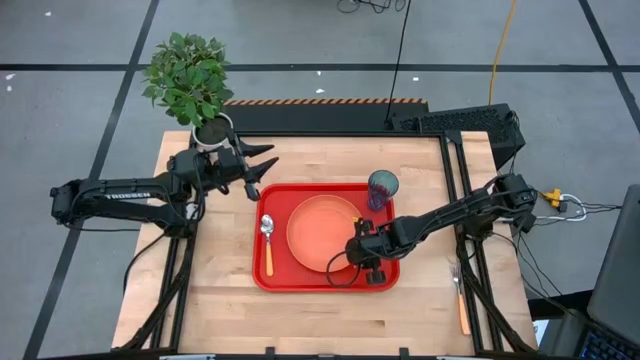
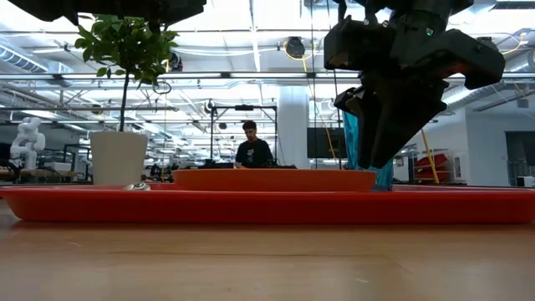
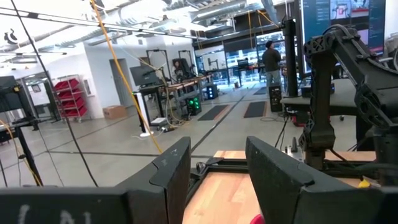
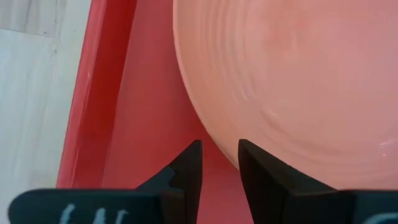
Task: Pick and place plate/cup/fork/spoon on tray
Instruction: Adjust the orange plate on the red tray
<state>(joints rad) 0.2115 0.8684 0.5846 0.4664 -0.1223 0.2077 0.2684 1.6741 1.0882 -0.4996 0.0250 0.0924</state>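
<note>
The red tray (image 1: 270, 275) lies at the table's middle. The orange plate (image 1: 322, 230) lies flat in it. The spoon (image 1: 267, 240) lies in the tray's left part, bowl toward the far edge. The teal cup (image 1: 382, 186) stands upright in the tray's far right corner. The fork (image 1: 460, 295) lies on the table right of the tray. My right gripper (image 1: 352, 254) is down at the plate's near right rim, part open. My left gripper (image 1: 268, 160) is open and empty, raised over the table off the tray's far left corner. My right gripper is just above the plate's near right rim (image 4: 217, 148), not gripping it, one finger (image 4: 189, 163) outside the rim and one (image 4: 255, 163) over the plate's inside. The fingers point down from above (image 2: 374, 163). The plate lies level on the tray.
A white pot with a green plant (image 1: 212, 130) stands at the table's far left corner, just behind my left gripper. The black frame (image 1: 450, 200) runs along the table's right side. A person (image 2: 253, 150) sits far behind the table.
</note>
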